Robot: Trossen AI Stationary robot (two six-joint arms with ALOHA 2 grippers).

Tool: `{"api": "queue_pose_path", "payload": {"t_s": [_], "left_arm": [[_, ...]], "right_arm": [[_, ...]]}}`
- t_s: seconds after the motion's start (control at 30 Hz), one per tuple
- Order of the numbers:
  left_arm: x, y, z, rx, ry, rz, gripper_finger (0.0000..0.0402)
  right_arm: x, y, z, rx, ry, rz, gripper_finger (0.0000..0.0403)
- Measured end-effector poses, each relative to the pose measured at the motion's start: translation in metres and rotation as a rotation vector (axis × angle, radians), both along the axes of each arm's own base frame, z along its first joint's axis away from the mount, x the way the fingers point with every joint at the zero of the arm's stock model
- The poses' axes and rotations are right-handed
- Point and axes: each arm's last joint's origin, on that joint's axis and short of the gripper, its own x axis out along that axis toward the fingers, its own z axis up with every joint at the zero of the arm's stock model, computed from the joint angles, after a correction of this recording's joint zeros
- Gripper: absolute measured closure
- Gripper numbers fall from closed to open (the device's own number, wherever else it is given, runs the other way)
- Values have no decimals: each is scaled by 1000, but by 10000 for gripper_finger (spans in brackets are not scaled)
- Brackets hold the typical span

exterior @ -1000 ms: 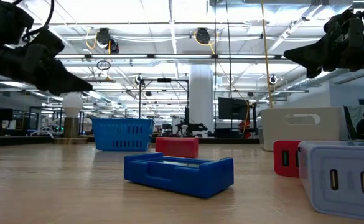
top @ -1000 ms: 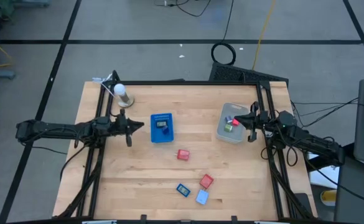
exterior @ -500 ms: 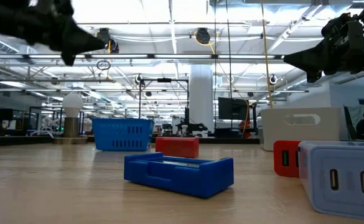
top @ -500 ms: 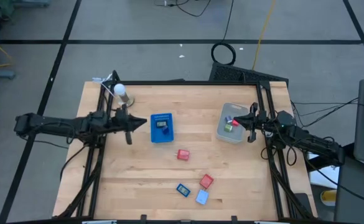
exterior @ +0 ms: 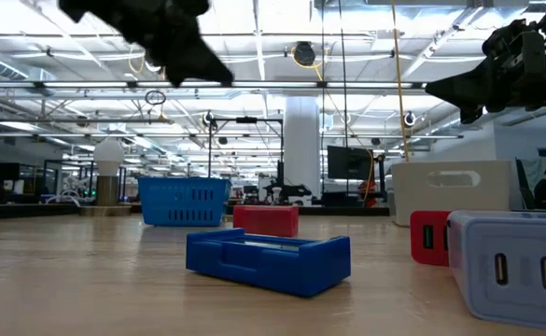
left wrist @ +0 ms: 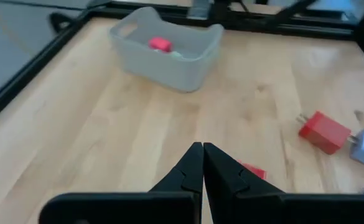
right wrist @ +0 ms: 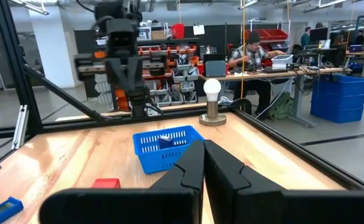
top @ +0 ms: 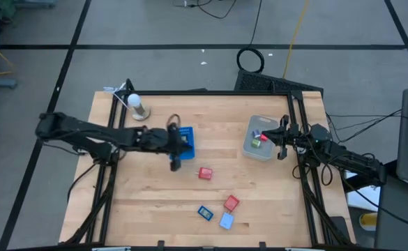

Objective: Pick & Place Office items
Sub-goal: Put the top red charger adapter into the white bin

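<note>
While the left end effector (top: 175, 164) hangs pressed together and empty beside the blue basket (top: 183, 143), it should spread before descending squarely on the nearby red item (top: 205, 173) on the table (top: 148, 209); the right end effector (top: 281, 151), likewise closed, waits by the grey bin (top: 259, 150).

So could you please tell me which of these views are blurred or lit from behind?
Left wrist view: the grey bin and red plug look soft. Low view: bright ceiling lights behind turn the left tool into a dark, smeared silhouette, while the blue tray is crisp. High view: even light and faint shadows on the table.
</note>
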Motion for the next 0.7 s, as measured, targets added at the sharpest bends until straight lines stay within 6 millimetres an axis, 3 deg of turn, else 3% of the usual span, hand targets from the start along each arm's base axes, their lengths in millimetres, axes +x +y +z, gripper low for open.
{"api": "queue_pose_path", "payload": {"t_s": [0.2,0.5,0.6,0.7], "left_arm": [[35,-7,-2,12,44,-80,390],[40,-9,2,24,17,-90,357],[46,-12,-9,5,66,-88,349],[54,-17,-32,-1,228,-91,342]], "right_arm": [[0,0,-1,3,7,0,399],[0,0,-2,6,17,0,399],[0,0,-1,3,9,0,399],[0,0,-1,2,5,0,399]]}}
